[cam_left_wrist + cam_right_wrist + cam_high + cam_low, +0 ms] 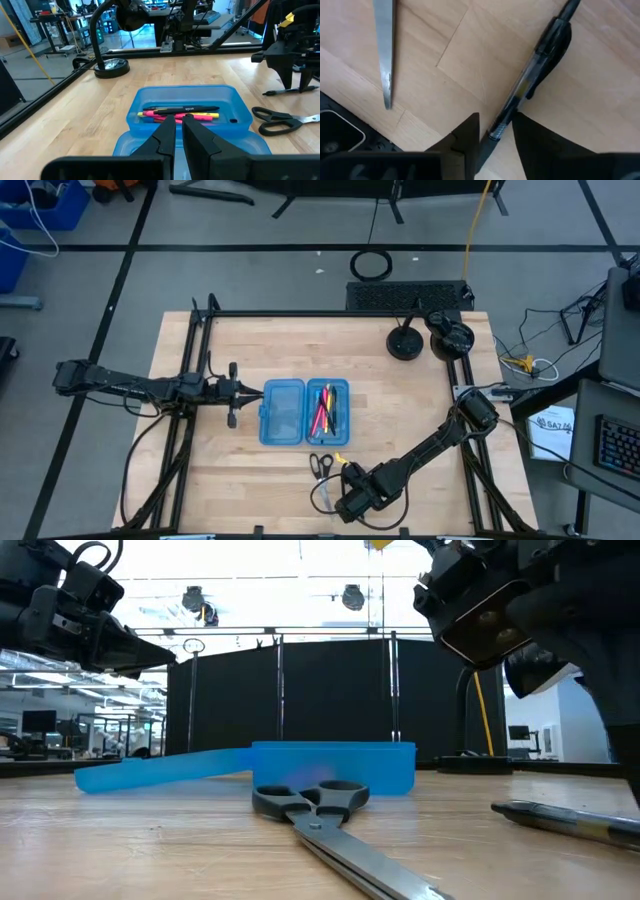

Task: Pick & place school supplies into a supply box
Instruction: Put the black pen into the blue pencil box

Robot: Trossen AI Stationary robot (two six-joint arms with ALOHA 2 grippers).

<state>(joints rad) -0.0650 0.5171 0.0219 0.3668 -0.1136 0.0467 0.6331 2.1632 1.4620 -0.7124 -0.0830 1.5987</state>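
The blue supply box [282,412] lies open on the table, its left half bare. Its right half holds several pens [326,410], pink, yellow, red and black, also seen in the left wrist view [180,112]. Black-handled scissors [320,465] lie flat near the table's near edge. To their right lies a black pen with a clear barrel [530,80], also visible in the low view [565,821]. My right gripper [495,124] hovers open over that pen's end, fingers on either side, not touching. My left gripper [179,120] waits shut above the box's left edge.
A black lamp with a round base sits at the table's far right corner. The scissors' blade tip [385,95] lies close to the pen. Black frame rails run along the table's left and right sides. Bare wood lies left of and beyond the box.
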